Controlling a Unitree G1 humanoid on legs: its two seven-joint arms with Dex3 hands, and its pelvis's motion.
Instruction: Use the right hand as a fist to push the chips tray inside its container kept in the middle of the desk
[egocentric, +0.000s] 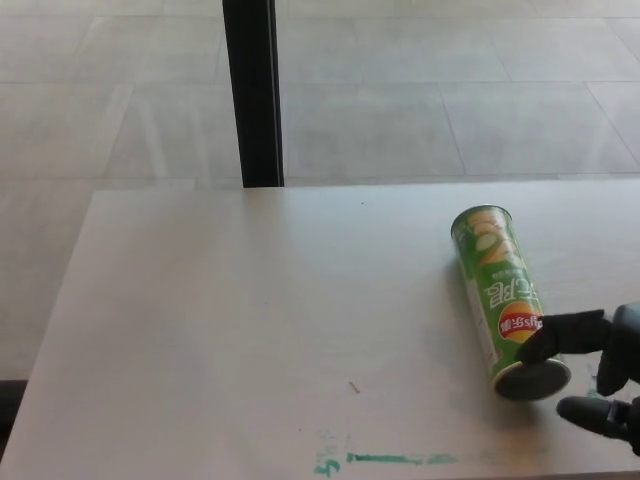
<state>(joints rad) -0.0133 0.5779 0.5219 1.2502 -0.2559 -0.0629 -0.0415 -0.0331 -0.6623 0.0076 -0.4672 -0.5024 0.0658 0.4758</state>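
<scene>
Lying on its side at the right of the pale wooden desk (250, 320): green cylindrical chips container (502, 295), near end toward the camera. Black right hand (600, 375) at lower right edge, fingers spread and gripping nothing, one finger (565, 335) above the can's near end. Left hand out of sight; green smear (400, 459) on front edge.

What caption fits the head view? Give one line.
Robot's black right hand beside near end of green cylindrical chips can lying on pale desk.

One chips can (503, 297); one hand (598, 372); one desk (250, 330)
</scene>
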